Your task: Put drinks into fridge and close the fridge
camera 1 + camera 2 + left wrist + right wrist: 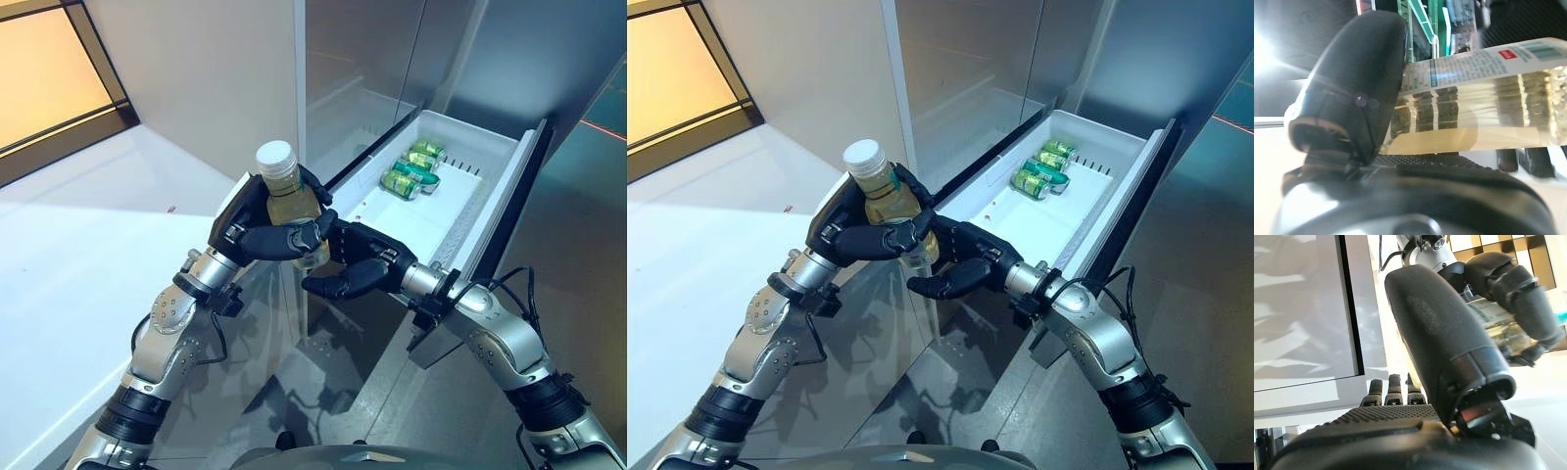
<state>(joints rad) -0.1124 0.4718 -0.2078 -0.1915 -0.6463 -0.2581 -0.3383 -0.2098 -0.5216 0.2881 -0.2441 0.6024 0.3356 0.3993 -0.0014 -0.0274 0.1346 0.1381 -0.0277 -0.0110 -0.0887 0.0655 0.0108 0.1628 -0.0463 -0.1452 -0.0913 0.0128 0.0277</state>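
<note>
A clear bottle (289,201) of pale yellow drink with a white cap stands upright in my left hand (257,238), whose fingers and thumb are curled round its body. The left wrist view shows the bottle (1488,107) lying against the thumb (1361,88). My right hand (367,259) is just right of and below the bottle's base, fingers relaxed, thumb (1449,342) next to the bottle (1493,323) but not gripping it. Both hands are in front of the fridge's open white drawer (460,201), near its front left corner.
Green cans (411,171) lie at the back of the drawer, and the rest of its floor is bare. The drawer's dark front panel (509,211) juts out to the right. The grey fridge body (362,69) rises behind. A white table top lies to the left.
</note>
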